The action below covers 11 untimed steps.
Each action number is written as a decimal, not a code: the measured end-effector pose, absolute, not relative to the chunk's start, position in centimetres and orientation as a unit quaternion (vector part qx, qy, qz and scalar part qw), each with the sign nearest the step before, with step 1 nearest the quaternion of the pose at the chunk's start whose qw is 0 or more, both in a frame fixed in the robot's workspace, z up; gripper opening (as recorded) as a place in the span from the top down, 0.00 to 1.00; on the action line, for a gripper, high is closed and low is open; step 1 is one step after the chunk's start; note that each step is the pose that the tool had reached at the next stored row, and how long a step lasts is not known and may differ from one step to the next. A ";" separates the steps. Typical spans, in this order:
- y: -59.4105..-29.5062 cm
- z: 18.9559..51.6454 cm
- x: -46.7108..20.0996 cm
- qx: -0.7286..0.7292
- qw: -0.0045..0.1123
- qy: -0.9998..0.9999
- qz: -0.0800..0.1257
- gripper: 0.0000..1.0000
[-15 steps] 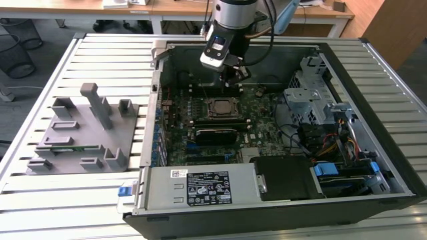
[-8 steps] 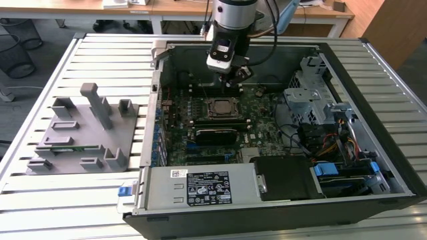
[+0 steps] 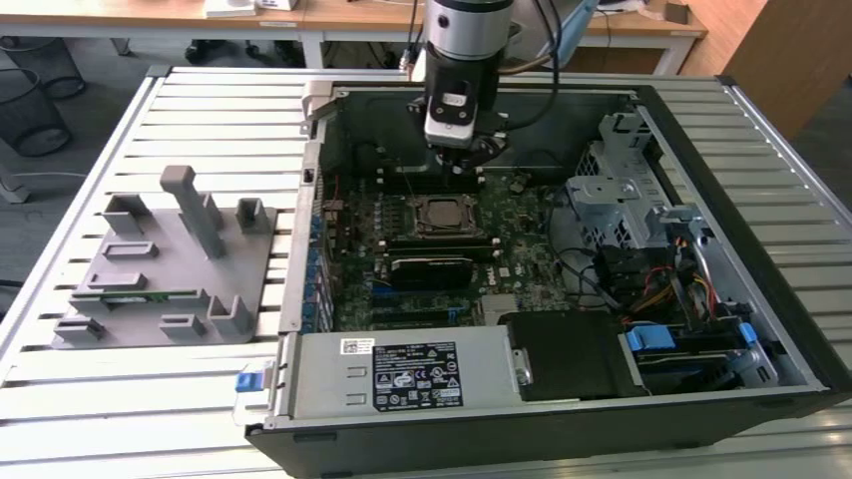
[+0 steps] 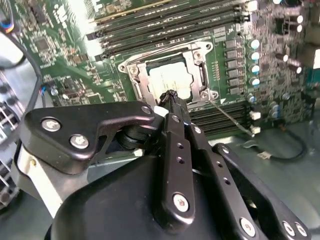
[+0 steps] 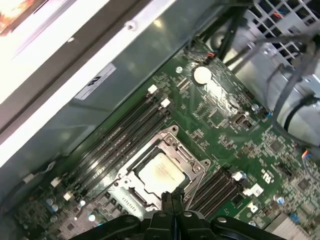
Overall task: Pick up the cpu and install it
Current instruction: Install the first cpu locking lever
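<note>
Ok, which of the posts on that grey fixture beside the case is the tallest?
The narrow post near the fixture's far edge in the exterior view, between two shorter blocks; it rises well above all the others.

1. No print can be read with any certainty.
2. A white sticker point(image 3: 454, 100) sits on the arm's wrist, just above the claw point(image 3: 477, 150); its marks are too small to tell.
3. A white label point(image 3: 359, 346) and a black label panel point(image 3: 415, 377) lie on the grey metal cover point(image 3: 319, 384), well apart from the claw; both are illegible.
4. In the first wrist view, a pale wall sticker point(image 5: 95, 81) lies well beyond the claw; it is unreadable.
</note>
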<state>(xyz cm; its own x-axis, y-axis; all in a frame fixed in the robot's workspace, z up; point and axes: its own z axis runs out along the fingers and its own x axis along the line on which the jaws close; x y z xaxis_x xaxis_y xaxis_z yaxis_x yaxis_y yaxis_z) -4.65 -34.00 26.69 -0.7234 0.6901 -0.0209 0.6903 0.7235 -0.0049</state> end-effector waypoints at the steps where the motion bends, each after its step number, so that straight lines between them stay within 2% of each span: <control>1: -34.0 26.7 -4.7 0.363 0.009 0.932 -0.006 0.89; 11: -34.0 26.6 -4.7 0.277 0.010 0.961 -0.006 0.89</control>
